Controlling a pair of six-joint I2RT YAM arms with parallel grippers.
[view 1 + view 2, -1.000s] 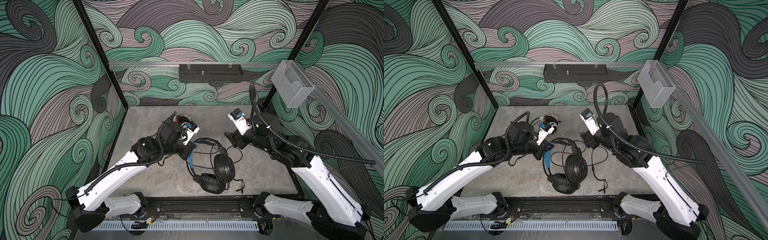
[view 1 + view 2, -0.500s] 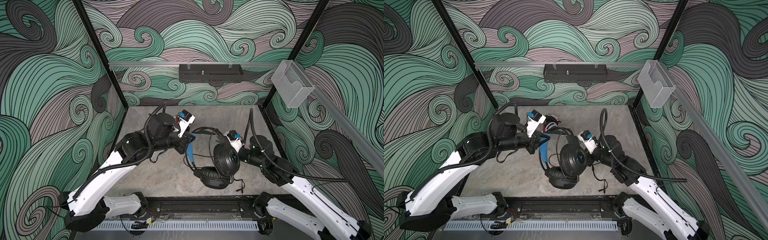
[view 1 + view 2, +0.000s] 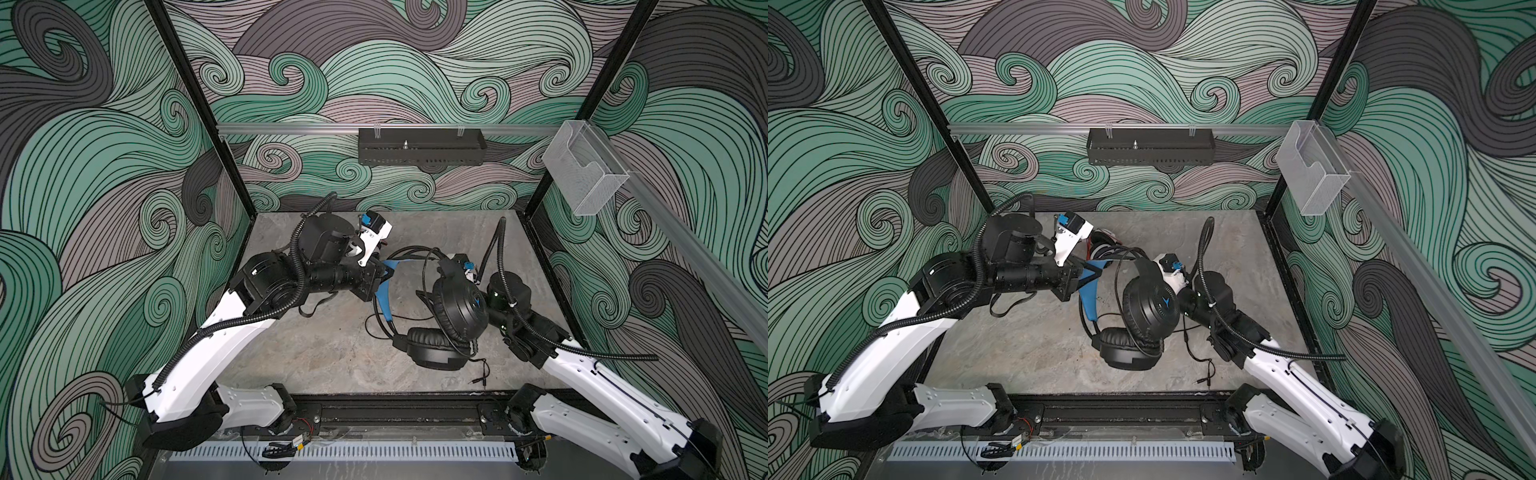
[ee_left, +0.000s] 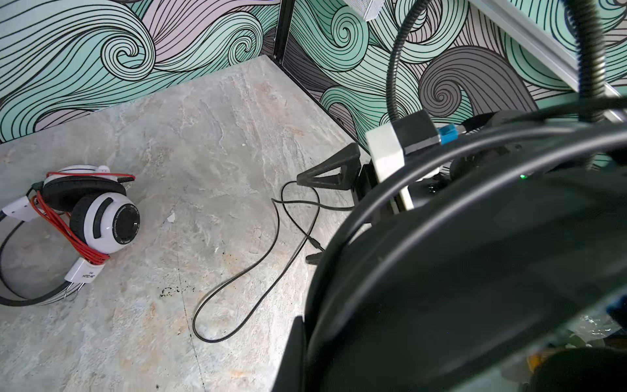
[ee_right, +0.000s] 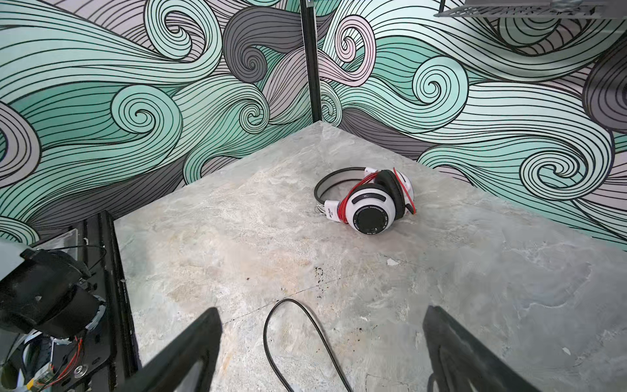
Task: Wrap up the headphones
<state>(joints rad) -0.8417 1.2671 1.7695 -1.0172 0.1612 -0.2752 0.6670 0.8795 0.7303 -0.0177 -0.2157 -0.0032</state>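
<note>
White headphones (image 5: 373,207): plain in wrist views, half-hidden from above.

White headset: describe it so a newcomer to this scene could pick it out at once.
On the grey stone-look tabletop, look toward the wave-patterned rear wall. The white headset lies there with its red cord wound around it; the black headset's black cord trails loose.

Tabletop (image 5: 237,271): matt, stone-patterned. White headset (image 5: 373,205): glossy plastic shells. Black headset (image 3: 461,307): satin plastic cup, wrinkled leatherlike pad. Upper-right bin (image 3: 582,170): silver-grey metal mesh.
</note>
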